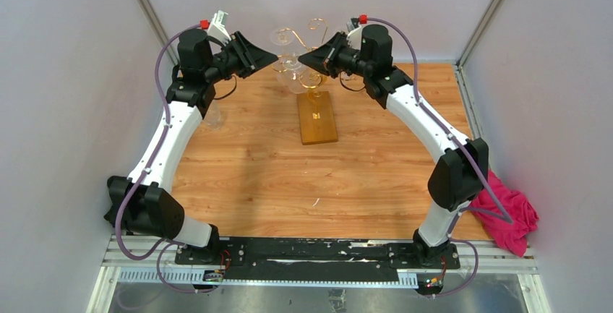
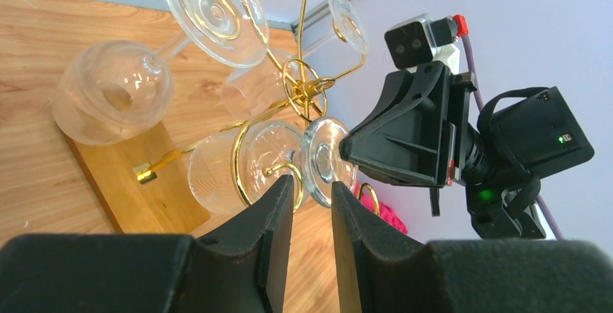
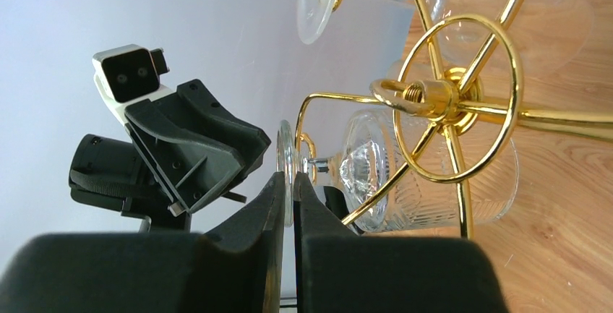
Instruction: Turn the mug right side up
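No mug shows in any view. A gold rack (image 1: 312,78) on a wooden base (image 1: 316,118) carries several stemmed glasses. One ribbed glass (image 2: 217,172) hangs there with its round foot (image 2: 325,157) turned toward both arms. My right gripper (image 3: 288,179) is shut on the rim of that foot (image 3: 286,150). My left gripper (image 2: 312,190) faces it from the other side, its jaws a little apart. The foot sits just beyond its fingertips (image 2: 283,197) and nothing is pinched between them. From above, the two grippers (image 1: 271,56) (image 1: 303,58) meet nose to nose at the rack.
Other glasses (image 2: 112,92) (image 2: 213,9) hang on the rack's gold hooks close around the held one. A pink cloth (image 1: 509,215) lies at the table's right edge. A clear glass object (image 1: 213,114) shows partly under my left arm. White walls close in the back and sides.
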Robot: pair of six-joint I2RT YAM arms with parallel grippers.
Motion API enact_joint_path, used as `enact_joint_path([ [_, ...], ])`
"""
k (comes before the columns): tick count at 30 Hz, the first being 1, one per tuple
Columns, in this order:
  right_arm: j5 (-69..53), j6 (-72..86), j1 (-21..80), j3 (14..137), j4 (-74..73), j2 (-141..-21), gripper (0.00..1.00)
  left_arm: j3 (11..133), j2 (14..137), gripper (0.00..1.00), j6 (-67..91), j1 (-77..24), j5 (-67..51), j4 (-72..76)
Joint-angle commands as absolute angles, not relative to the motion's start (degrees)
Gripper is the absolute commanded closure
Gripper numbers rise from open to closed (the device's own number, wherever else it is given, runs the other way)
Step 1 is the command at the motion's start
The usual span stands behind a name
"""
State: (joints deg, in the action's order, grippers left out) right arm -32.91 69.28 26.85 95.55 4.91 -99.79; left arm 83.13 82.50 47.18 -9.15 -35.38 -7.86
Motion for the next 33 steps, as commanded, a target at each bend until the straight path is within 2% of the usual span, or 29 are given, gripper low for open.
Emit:
enact_joint_path([
  [1,-35.9,70.5,26.3,94.6,9.9,-95.8,1.0,82.6,81.6,0.69,47.5,-9.5,-35.9,-8.2],
  [15,-39.8,69.0,27.6,95.4,7.1,-94.3,1.0,82.9,81.2,0.69,47.7,-9.5,-35.5,-8.5],
  [33,-41.8,67.3,32.2,88.9,9.0,-86.7,1.0,84.0,79.3,0.68,45.1,-9.5,-32.7,-12.9],
])
